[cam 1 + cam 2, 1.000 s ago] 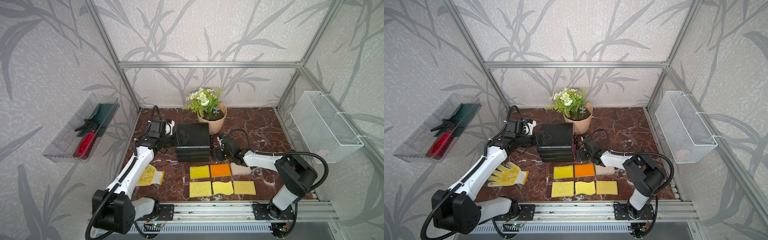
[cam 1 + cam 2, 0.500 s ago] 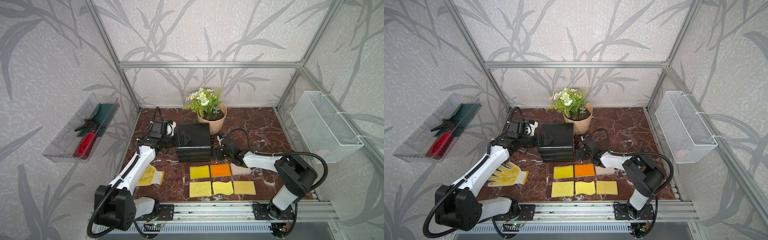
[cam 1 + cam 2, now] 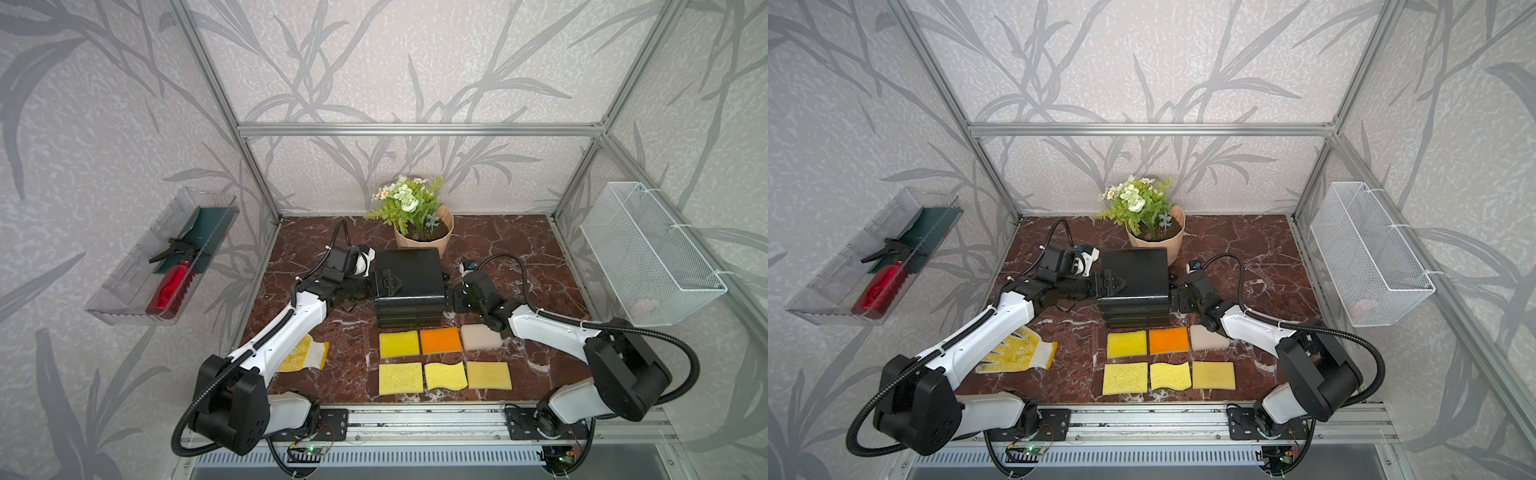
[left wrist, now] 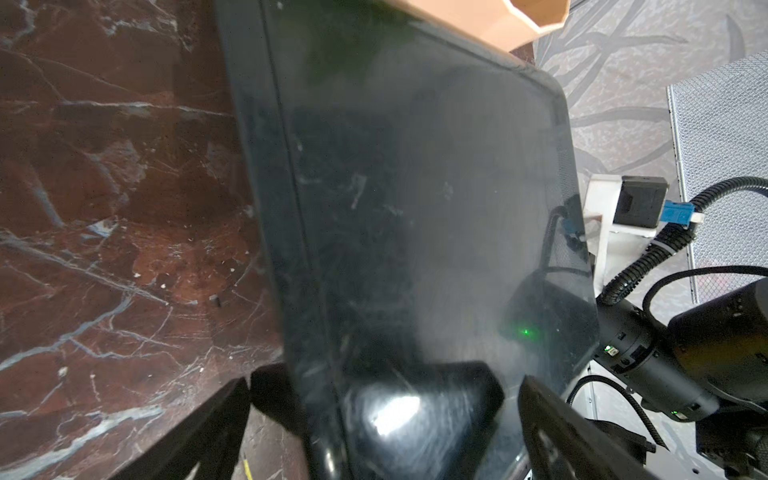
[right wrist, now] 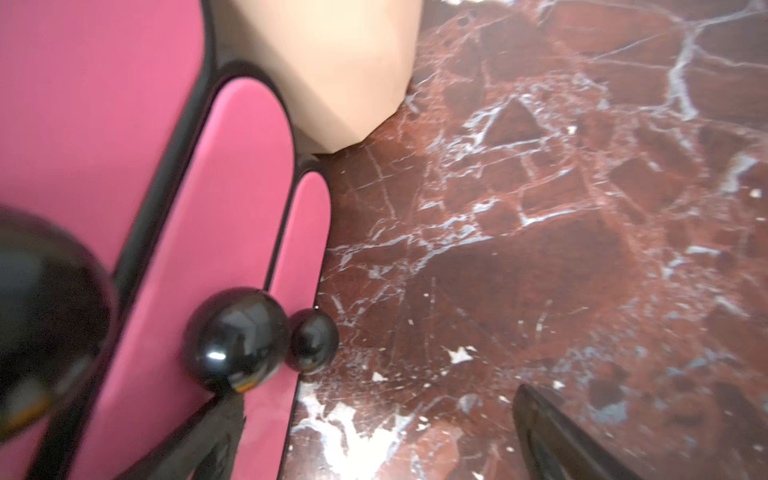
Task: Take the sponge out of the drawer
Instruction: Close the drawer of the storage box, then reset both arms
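The black drawer unit [image 3: 409, 274] [image 3: 1136, 276] stands mid-table in both top views. Its pink drawer fronts [image 5: 224, 216] carry round black knobs [image 5: 237, 338] and face my right arm; all look pushed in. The sponge in the drawer is hidden. My left gripper [image 3: 384, 284] [image 4: 386, 436] is open and straddles the unit's left top edge [image 4: 291, 208], one finger beside the wall, one above the lid. My right gripper [image 3: 451, 300] [image 5: 374, 440] is open, low over the marble right before the drawer fronts. One of its fingers [image 5: 199, 440] sits just under the middle knob.
Several flat yellow, orange and beige foam squares [image 3: 440, 340] lie in two rows before the unit. A potted plant [image 3: 422, 235] stands right behind it. A yellow glove [image 3: 309, 353] lies under the left arm. A wire basket [image 3: 648, 257] and a clear tray [image 3: 137, 291] hang on the side walls.
My left gripper has slid right, along with the drawer unit, still at its left top edge. The right gripper has moved right and up. Both stay open.
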### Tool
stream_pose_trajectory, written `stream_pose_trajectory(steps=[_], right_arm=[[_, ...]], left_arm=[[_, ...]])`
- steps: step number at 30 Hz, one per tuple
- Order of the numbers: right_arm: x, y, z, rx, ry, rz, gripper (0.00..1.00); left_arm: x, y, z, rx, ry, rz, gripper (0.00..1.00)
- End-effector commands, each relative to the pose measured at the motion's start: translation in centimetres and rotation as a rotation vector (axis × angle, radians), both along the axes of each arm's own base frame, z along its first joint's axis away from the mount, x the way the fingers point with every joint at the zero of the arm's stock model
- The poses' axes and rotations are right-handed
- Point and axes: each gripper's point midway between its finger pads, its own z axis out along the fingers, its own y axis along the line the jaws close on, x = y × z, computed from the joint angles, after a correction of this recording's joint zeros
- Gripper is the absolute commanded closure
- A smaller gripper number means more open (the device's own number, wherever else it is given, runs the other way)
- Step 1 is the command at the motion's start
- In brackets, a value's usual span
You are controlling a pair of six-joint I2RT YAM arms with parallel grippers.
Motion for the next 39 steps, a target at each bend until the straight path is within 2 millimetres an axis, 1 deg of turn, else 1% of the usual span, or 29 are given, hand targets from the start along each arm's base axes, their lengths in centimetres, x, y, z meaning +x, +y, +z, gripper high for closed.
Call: stream_pose_trajectory(steps=[1,2,4,8,11,13,16,17,18,20,21,24,26,27,29,32,33,37,39], right_arm=[[0.0,-1.4,0.6,0.013,-0.005,-0.031,0.01],[0.0,-1.9,0.8,0.012,-0.006,-0.043,0.01],[-0.1,-3.0,1.1,0.01,-0.01,-0.067,0.01],[-0.7,-6.3,2.1,0.013,-0.028,-0.134,0.01],[-1.1,-9.4,3.8,0.018,-0.076,-0.224,0.01],[-1.5,-11.3,4.9,0.015,-0.108,-0.265,0.01],[-2.1,-13.7,6.5,-0.037,-0.144,-0.312,0.01],[-2.2,-14.5,6.9,-0.058,-0.15,-0.332,0.01],[-2.4,-15.4,6.9,-0.08,-0.152,-0.352,0.01],[-2.7,-16.8,6.8,-0.118,-0.159,-0.38,0.01],[-2.9,-17.4,6.5,-0.135,-0.16,-0.388,0.01],[-3.2,-19.4,5.6,-0.16,-0.171,-0.445,0.01],[-3.3,-20.7,5.3,-0.182,-0.184,-0.503,0.01],[-3.4,-21.3,5.3,-0.202,-0.196,-0.53,0.01],[-3.2,-21.9,5.1,-0.236,-0.216,-0.547,0.01],[-2.6,-22.1,4.5,-0.252,-0.253,-0.548,0.01],[-2.4,-22.1,4.2,-0.25,-0.268,-0.549,0.01],[-1.5,-21.7,3.3,-0.245,-0.325,-0.524,0.01],[-0.8,-20.9,3.1,-0.243,-0.341,-0.477,0.01]], left_arm=[[0.1,-0.5,1.6,-0.047,-0.046,0.008,0.01],[0.2,0.0,2.0,-0.024,-0.064,0.025,0.01],[0.3,1.7,2.8,0.055,-0.114,0.081,0.01],[0.6,6.1,5.2,0.251,-0.26,0.205,0.01],[1.4,9.9,6.4,0.416,-0.334,0.336,0.01],[2.0,11.8,6.9,0.51,-0.368,0.402,0.01],[3.2,14.9,6.2,0.682,-0.374,0.472,0.01],[3.3,17.1,5.7,0.75,-0.354,0.566,0.01],[3.4,18.9,4.9,0.784,-0.341,0.623,0.01],[3.6,20.7,2.8,0.774,-0.333,0.668,0.01],[3.5,21.4,1.6,0.764,-0.333,0.677,0.01],[3.3,23.1,-0.7,0.762,-0.381,0.716,0.01],[3.8,23.5,-1.7,0.721,-0.417,0.729,0.01],[4.3,23.7,-1.8,0.711,-0.455,0.735,0.01],[5.0,24.4,-2.5,0.716,-0.463,0.746,0.01],[5.7,25.7,-3.8,0.715,-0.49,0.784,0.01],[6.0,25.8,-3.8,0.7,-0.536,0.796,0.01],[6.2,25.7,-5.0,0.719,-0.599,0.753,0.01],[6.2,25.8,-5.4,0.702,-0.643,0.759,0.01]])
